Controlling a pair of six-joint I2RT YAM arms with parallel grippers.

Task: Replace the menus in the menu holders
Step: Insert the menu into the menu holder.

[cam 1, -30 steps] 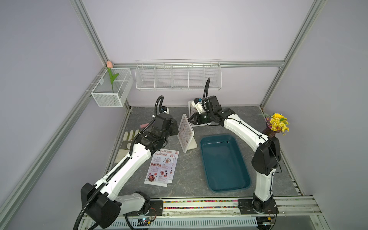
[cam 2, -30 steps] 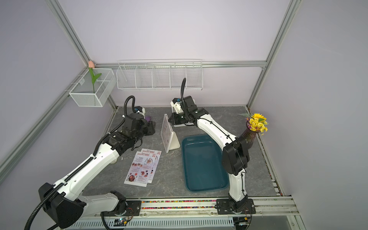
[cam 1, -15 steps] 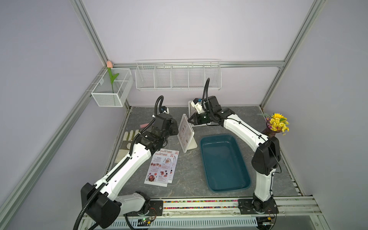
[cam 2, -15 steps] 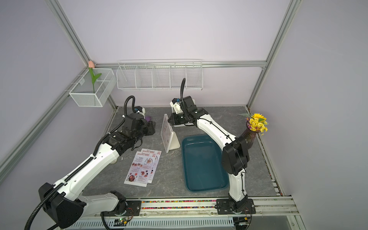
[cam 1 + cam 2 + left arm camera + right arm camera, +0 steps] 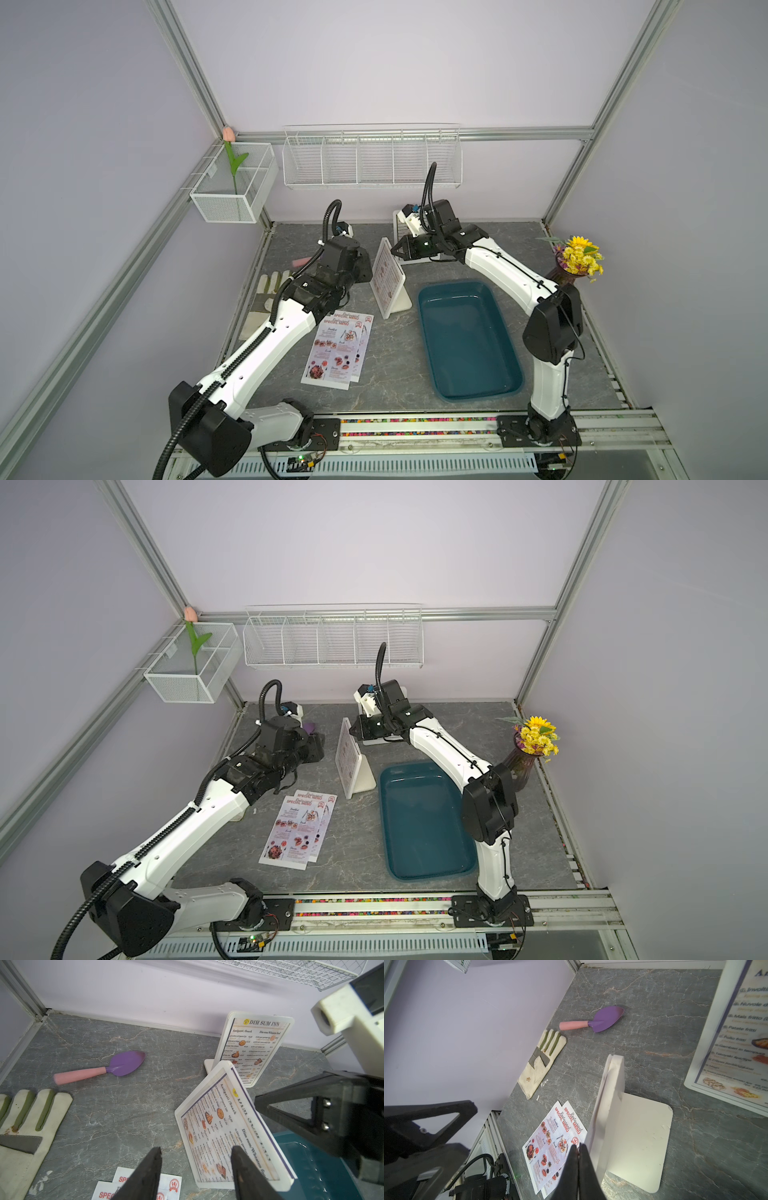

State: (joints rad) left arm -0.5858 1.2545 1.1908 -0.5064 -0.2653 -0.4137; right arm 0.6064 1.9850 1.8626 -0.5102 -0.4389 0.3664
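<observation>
Menu holders [image 5: 397,301] both show Dim Sum Inn sheets [image 5: 257,1043]; Special Menu sheets [image 5: 338,353] lie unused.
My left claw [image 5: 195,1149] half-open, empty; right claw [image 5: 578,1147] shut at near holder [image 5: 614,1084] top edge, grip unclear.

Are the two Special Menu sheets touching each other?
Touching. In the right wrist view the upper sheet overlaps the lower sheet, hiding most of it.

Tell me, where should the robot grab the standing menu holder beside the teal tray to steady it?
Probably the thin top rim of the menu holder, coming down from above. The panel stands tilted on a flat foot, so that rim is free and narrow enough to pinch; the broad front offers nothing to close on. The shut right tool sits close by.
</observation>
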